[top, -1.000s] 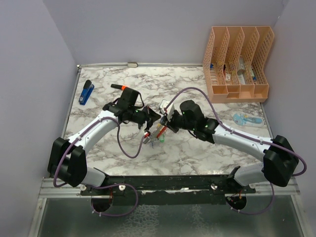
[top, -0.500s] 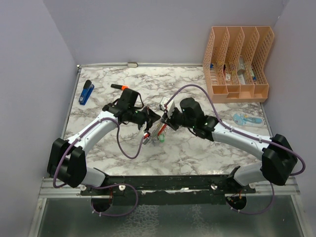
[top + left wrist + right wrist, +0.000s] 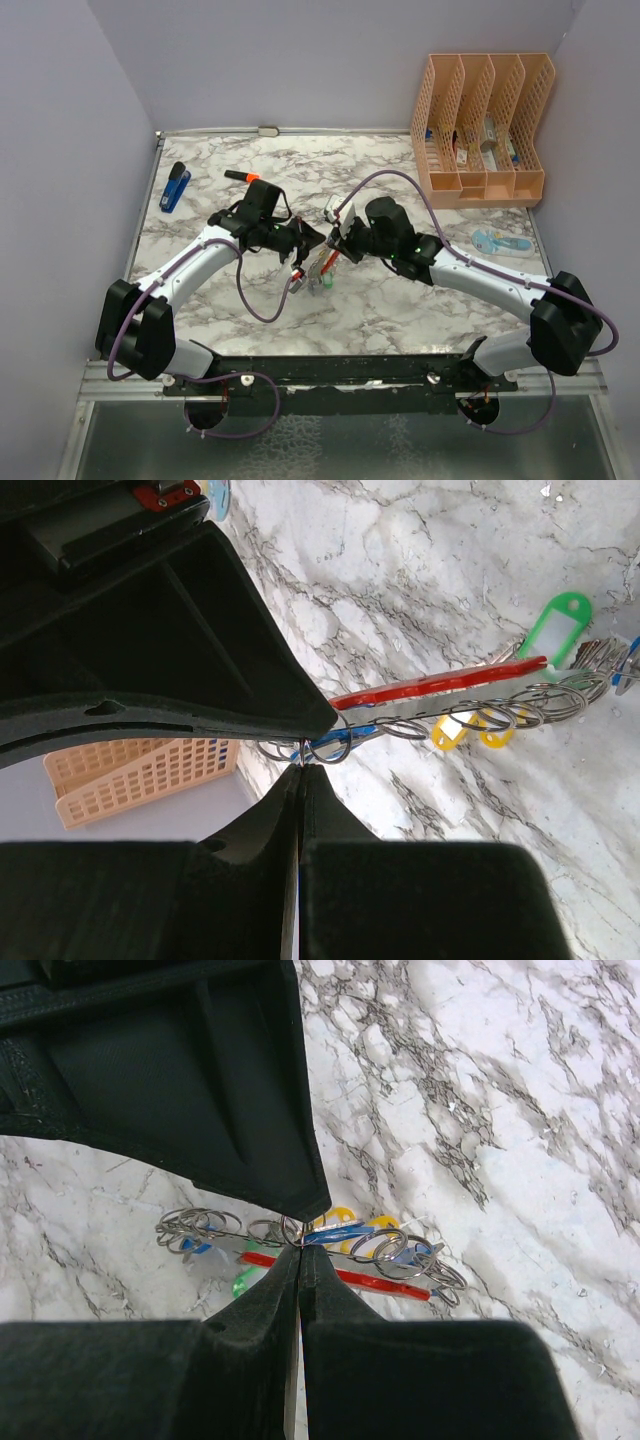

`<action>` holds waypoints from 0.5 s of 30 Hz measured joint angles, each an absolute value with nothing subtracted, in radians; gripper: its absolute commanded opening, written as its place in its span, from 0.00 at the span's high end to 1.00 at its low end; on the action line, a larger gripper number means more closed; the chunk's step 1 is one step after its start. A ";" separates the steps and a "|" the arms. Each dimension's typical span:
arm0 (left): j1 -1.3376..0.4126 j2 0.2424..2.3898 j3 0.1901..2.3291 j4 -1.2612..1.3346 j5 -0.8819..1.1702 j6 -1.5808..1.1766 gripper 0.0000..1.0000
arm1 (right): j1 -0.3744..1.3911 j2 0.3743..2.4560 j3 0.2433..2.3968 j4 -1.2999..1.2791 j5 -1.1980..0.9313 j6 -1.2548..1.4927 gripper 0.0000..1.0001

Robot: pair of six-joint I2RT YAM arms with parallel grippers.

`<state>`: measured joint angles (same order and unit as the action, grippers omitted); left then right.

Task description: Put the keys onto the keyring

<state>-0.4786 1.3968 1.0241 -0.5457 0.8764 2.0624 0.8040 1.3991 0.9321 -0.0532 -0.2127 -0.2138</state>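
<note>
1. At frame centre, left fingers (image 3: 200,660) pinch the red-and-silver metal keyring (image 3: 440,685); right fingers (image 3: 200,1080) clamp a blue-headed metal key (image 3: 335,1232).
2. Opposed pulling could slip either thin grip, dropping both.

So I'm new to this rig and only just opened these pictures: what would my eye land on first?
At mid-table the left gripper and the right gripper meet nose to nose, each pinching a wire ring among the keys, which have green, yellow and blue heads. They cluster along the keyring, its red side vivid against the marble table. Then the peach file organiser in the far right corner.
</note>
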 measured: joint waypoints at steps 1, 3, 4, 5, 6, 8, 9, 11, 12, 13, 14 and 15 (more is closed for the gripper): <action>-0.479 1.397 1.024 -0.545 0.876 2.062 1.00 | 0.804 1.399 0.932 -0.053 -0.213 -0.214 0.99; -0.479 1.397 1.024 -0.545 0.876 2.062 1.00 | 0.804 1.399 0.932 -0.053 -0.213 -0.214 0.99; -0.479 1.397 1.024 -0.545 0.876 2.062 1.00 | 0.804 1.399 0.932 -0.053 -0.213 -0.215 0.99; -0.479 1.397 1.024 -0.546 0.876 2.062 1.00 | 0.804 1.399 0.932 -0.053 -0.214 -0.215 0.99; -0.479 1.397 1.024 -0.546 0.876 2.062 1.00 | 0.804 1.399 0.932 -0.053 -0.214 -0.215 0.99; -0.479 1.397 1.024 -0.547 0.876 2.062 1.00 | 0.804 1.399 0.932 -0.053 -0.215 -0.218 0.99; -0.479 1.397 1.024 -0.548 0.876 2.062 1.00 | 0.804 1.399 0.932 -0.053 -0.215 -0.223 0.99; -0.479 1.397 1.024 -0.551 0.876 2.062 1.00 | 0.804 1.399 0.932 -0.054 -0.218 -0.231 0.99; -0.479 1.397 1.024 -0.553 0.876 2.062 1.00 | 0.804 1.399 0.932 -0.054 -0.220 -0.235 0.99; -0.479 1.397 1.025 -0.553 0.876 2.062 1.00 | 0.804 1.399 0.932 -0.054 -0.221 -0.239 0.99; -0.479 1.398 1.026 -0.557 0.876 2.062 1.00 | 0.804 1.399 0.932 -0.055 -0.223 -0.242 0.99; -0.479 1.398 1.028 -0.559 0.876 2.062 1.00 | 0.804 1.399 0.932 -0.055 -0.225 -0.247 0.99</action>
<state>-0.4793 1.3983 1.0279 -0.5594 0.8764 2.0624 0.8036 1.3987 0.9321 -0.0547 -0.2253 -0.2474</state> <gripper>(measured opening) 0.009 0.016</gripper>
